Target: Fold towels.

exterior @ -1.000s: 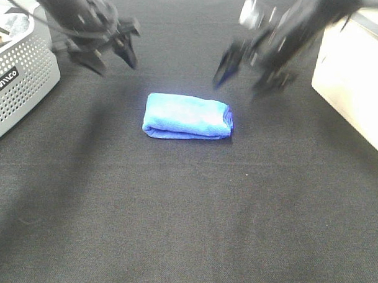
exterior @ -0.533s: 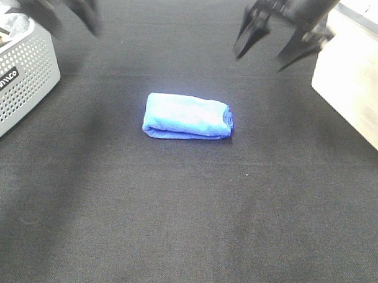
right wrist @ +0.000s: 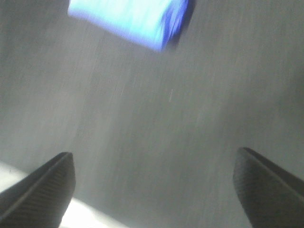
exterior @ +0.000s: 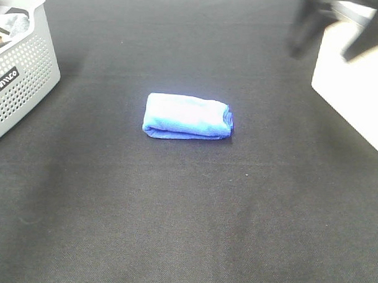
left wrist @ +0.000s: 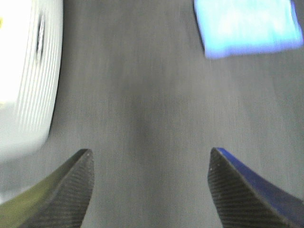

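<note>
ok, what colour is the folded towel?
Bright royal blue; the towel shows best in the exterior high view.

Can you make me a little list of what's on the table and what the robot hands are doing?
towel: blue towel, folded into a small bundle, lying alone mid-table
table: black cloth
basket: grey holey basket, at the far left edge
box: pale box, at the far right edge
left gripper: open, empty, away from the towel
right gripper: open, empty, away from the towel

Black cloth tabletop, evenly lit
</note>
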`<move>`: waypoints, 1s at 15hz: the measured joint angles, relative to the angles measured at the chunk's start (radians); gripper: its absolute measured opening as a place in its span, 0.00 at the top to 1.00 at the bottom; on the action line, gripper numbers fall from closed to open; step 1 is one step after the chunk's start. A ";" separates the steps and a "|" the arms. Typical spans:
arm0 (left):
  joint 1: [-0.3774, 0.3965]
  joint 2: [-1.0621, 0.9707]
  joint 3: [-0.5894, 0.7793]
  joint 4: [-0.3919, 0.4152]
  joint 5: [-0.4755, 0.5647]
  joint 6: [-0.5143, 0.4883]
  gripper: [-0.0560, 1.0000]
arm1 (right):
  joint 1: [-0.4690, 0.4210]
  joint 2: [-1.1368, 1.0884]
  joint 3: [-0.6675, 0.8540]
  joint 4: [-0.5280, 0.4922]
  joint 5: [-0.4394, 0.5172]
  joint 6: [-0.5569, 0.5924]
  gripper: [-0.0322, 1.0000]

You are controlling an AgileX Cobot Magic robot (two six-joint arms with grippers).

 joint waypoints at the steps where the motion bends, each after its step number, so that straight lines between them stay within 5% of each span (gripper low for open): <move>1: 0.000 -0.089 0.083 0.000 0.002 0.000 0.33 | 0.000 -0.077 0.077 0.000 -0.001 0.000 0.15; 8: 0.000 -0.793 0.590 0.000 0.006 0.000 0.33 | 0.000 -0.634 0.627 -0.127 -0.093 0.028 0.15; 15: 0.000 -1.178 0.816 -0.001 -0.009 0.011 0.33 | 0.000 -1.120 0.861 -0.279 -0.148 0.047 0.15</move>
